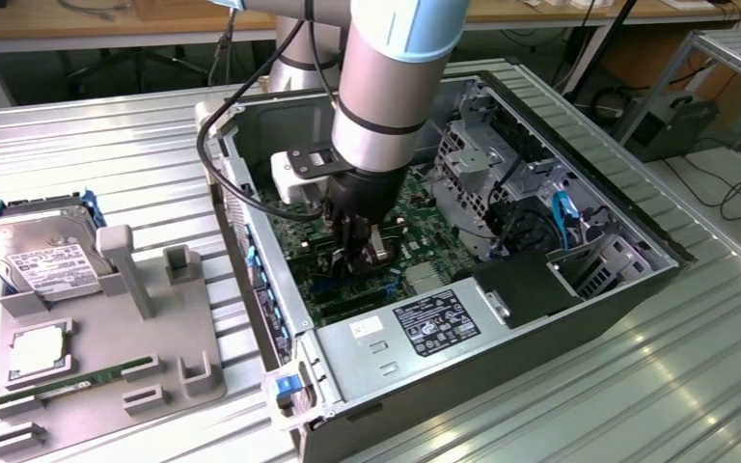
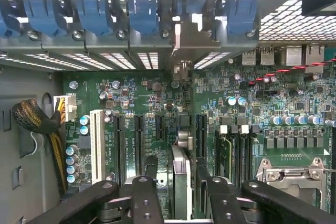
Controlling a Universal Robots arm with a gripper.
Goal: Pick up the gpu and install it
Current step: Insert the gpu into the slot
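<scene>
The gpu [image 2: 181,182] stands on edge on the motherboard [image 2: 157,98], seen edge-on between the two fingers of the pincer [image 2: 178,198]. Its long axis runs along the expansion slots [image 2: 139,140], one end pointing at the case's rear wall with the blue slot clips [image 2: 142,17], where a silver bracket [image 2: 184,40] rises. The pincer's fingers stand spread, a gap on each side of the card, not pinching it. In the exterior view the pincer [image 1: 368,253] reaches down into the open computer case [image 1: 577,299]. On the bench [image 1: 88,145], well apart from the case, a grey tray [image 1: 100,376] sits with a hard drive [image 1: 39,253] beside it.
</scene>
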